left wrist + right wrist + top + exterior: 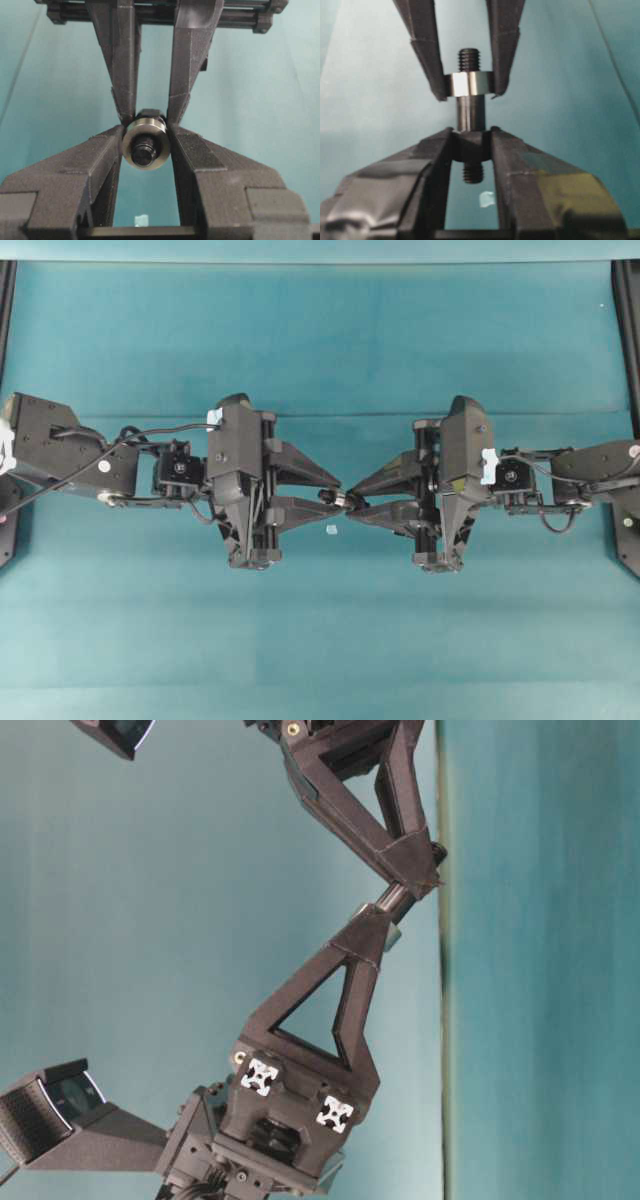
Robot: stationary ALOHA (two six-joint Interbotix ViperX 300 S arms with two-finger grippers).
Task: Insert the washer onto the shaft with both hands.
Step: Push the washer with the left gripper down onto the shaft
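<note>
A: Where do we stand? In the right wrist view the washer is already on the shaft. One threaded end pokes out beyond the ring, and the other shows below our right jaws.

B: Agreed. Our left gripper is clamped on the washer's rim, one fingertip on each side, and our right gripper is clenched on the shaft's smooth middle. Both parts hang in the air between the two arms, well above the teal desk, near the middle of the overhead view.

A: What could go wrong from here?

B: Mostly the release, we judge. If our left jaws let go while the shaft sits tilted, the ring could slide back off the threaded end and drop. Pulling the left arm away at an angle could also drag the ring along.

A: And the right grip?

B: It holds a smooth round rod with narrow tips, so a sideways push from the left could roll or twist the shaft in our jaws.

A: How does the washer look?

B: A thick, bright, silvery ring. From the left wrist its face is round and the dark threaded end fills its centre hole. The shaft is dark grey with a polished middle.

A: There is also a tiny pale speck on the desk below the grippers.
</note>
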